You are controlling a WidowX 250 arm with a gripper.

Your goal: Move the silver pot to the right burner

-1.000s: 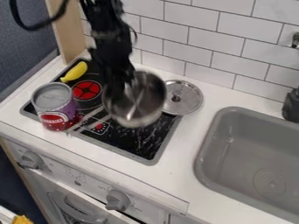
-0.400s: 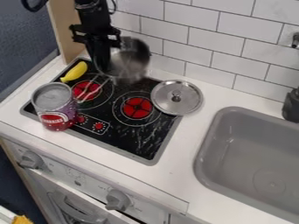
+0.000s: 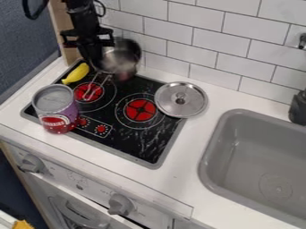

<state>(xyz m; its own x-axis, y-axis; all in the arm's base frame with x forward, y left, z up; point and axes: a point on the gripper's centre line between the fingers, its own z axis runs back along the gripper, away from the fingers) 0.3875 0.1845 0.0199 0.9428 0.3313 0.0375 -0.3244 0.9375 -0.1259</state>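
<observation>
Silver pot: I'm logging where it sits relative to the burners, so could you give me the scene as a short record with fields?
pot: silver, at the cooktop's back edge
pot handle: toward the front, over the left burner
tool: at the pot's left side
pot held: yes
right burner: red centre, pot not on it
lid: on the right edge of the cooktop
can: upright, front left
banana: behind the can

The arm (image 3: 82,15) runs off the top edge, the sink (image 3: 239,150) off the right. The end effector (image 3: 95,61) touches the pot (image 3: 124,67).
</observation>
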